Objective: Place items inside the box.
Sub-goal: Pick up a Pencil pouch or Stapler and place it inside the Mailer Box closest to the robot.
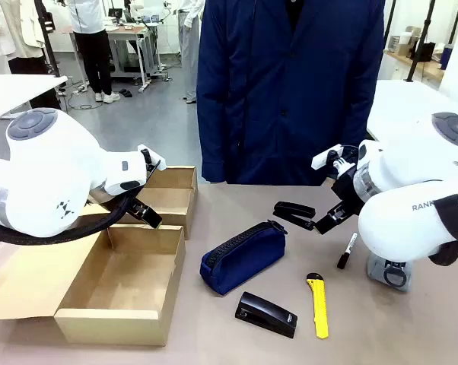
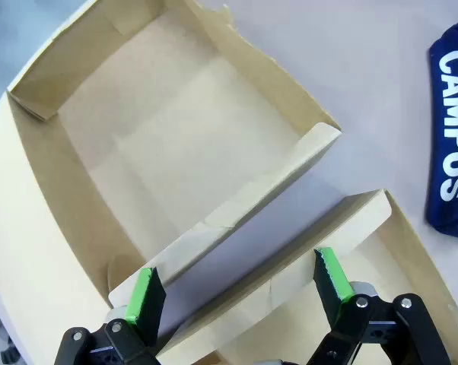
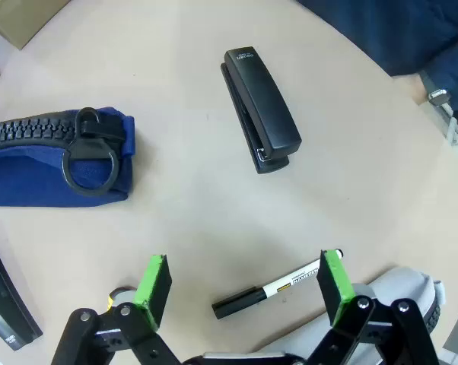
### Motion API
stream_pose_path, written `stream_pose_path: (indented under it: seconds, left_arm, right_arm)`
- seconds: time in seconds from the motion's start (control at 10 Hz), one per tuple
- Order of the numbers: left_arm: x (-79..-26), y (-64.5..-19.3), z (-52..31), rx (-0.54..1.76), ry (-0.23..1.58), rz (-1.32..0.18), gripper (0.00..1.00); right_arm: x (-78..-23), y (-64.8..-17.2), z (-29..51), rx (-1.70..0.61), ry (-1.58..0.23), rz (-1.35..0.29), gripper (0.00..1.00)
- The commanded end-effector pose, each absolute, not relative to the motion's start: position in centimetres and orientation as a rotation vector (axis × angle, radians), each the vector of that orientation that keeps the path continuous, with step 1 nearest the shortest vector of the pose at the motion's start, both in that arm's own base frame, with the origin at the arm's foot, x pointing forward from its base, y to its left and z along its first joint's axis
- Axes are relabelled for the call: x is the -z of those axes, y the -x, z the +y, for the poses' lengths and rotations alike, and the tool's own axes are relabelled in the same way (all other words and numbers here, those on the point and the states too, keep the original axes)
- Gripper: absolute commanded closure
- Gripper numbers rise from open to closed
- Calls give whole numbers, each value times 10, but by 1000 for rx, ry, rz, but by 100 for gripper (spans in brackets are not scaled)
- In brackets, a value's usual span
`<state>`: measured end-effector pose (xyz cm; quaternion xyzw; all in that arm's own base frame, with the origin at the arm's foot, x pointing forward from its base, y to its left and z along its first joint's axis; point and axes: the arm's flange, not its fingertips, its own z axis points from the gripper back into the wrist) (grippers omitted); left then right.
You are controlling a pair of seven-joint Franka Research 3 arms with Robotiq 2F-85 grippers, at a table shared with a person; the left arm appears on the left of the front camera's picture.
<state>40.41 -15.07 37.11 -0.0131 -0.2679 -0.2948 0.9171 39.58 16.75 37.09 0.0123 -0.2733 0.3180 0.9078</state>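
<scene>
Two open cardboard boxes sit at the left: a near box (image 1: 115,323) and a far box (image 1: 172,199). My left gripper (image 1: 144,213) hangs open over the walls where they meet; in the left wrist view it (image 2: 236,289) straddles the box rims (image 2: 290,99). The navy pouch (image 1: 243,257) (image 2: 450,129) (image 3: 54,156) lies mid-table. One black stapler (image 1: 294,214) (image 3: 261,110) lies beyond it, another (image 1: 267,313) (image 3: 8,308) in front. A yellow utility knife (image 1: 317,304) and a marker (image 1: 347,249) (image 3: 278,287) lie to the right. My right gripper (image 1: 320,223) (image 3: 244,285) is open above the marker, holding nothing.
A person in a dark blue coat (image 1: 290,84) stands at the far edge of the table. A grey pouch lies just right of the marker. The near box's flap (image 1: 23,281) lies flat to the left.
</scene>
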Motion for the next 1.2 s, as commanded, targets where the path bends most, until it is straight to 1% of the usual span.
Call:
stream_pose_path:
  seconds: [0.0, 1.1]
  left_arm:
    - [-371, -404, -151, 607, 27, -551, 0]
    - [-371, -404, -151, 607, 27, -551, 0]
  right_arm:
    - [-371, -396, 168, -656, -25, -564, 0]
    - [-371, -396, 168, -656, -25, -564, 0]
